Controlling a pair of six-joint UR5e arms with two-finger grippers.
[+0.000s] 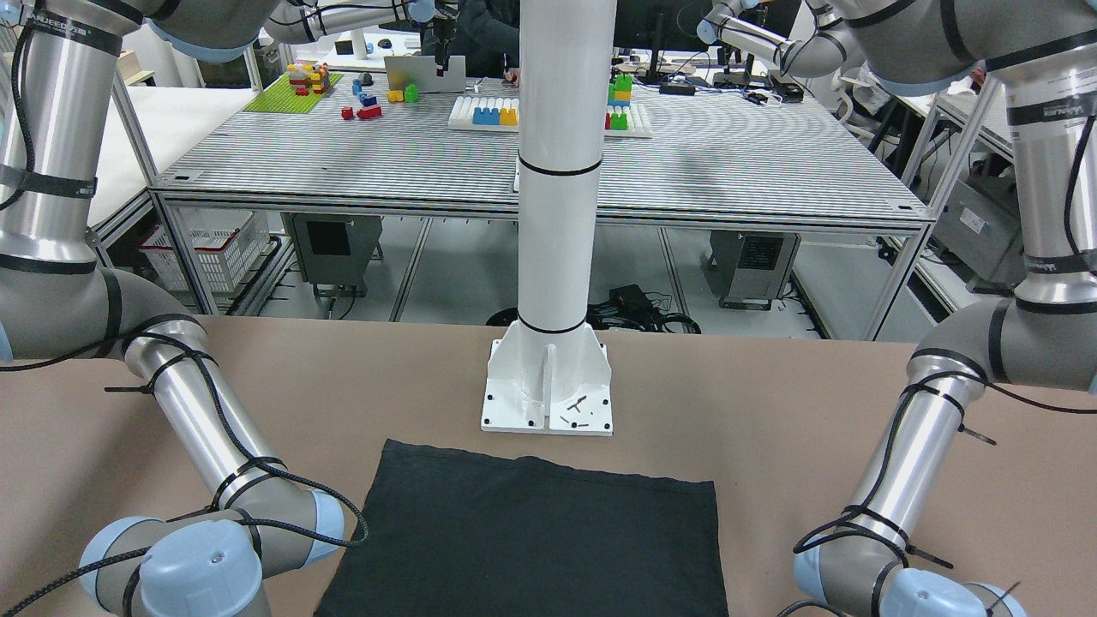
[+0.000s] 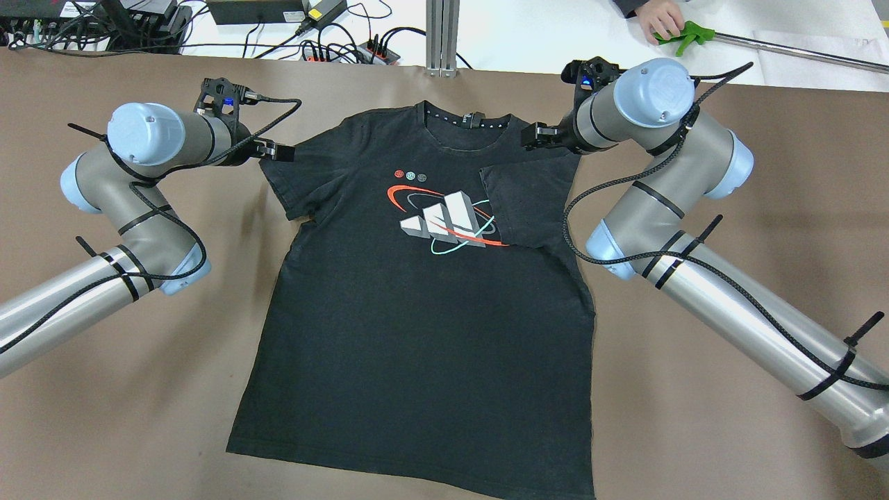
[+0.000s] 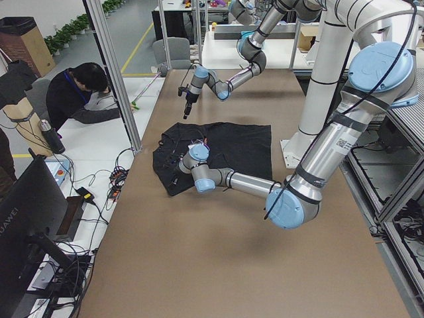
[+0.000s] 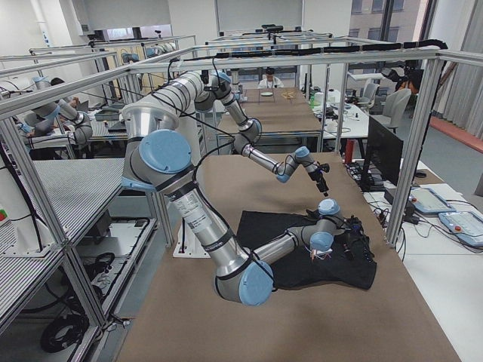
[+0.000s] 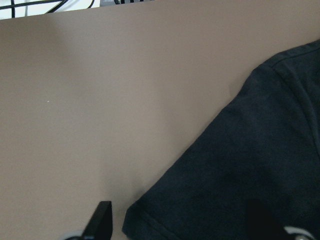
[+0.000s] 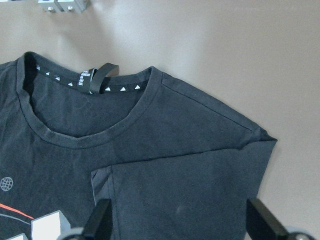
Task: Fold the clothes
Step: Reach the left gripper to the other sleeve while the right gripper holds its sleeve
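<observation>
The clothes [image 2: 417, 312] are one black T-shirt with a printed chest logo, lying flat on the brown table, collar at the far edge. Its right-side sleeve [image 2: 528, 205] is folded inward over the chest. The other sleeve [image 2: 295, 184] lies spread out. My left gripper [image 2: 278, 151] is open at that sleeve's outer edge; in the left wrist view the sleeve corner [image 5: 150, 210] lies between the fingers. My right gripper [image 2: 538, 135] is open over the shoulder by the collar [image 6: 100, 80]; its fingers [image 6: 100, 222] straddle the folded sleeve.
The white pillar base [image 1: 548, 386] stands just beyond the shirt's hem [image 1: 531, 531]. Cables and power strips [image 2: 312, 42] lie along the far table edge. A person's hand [image 2: 660, 21] holds a green tool at the far right.
</observation>
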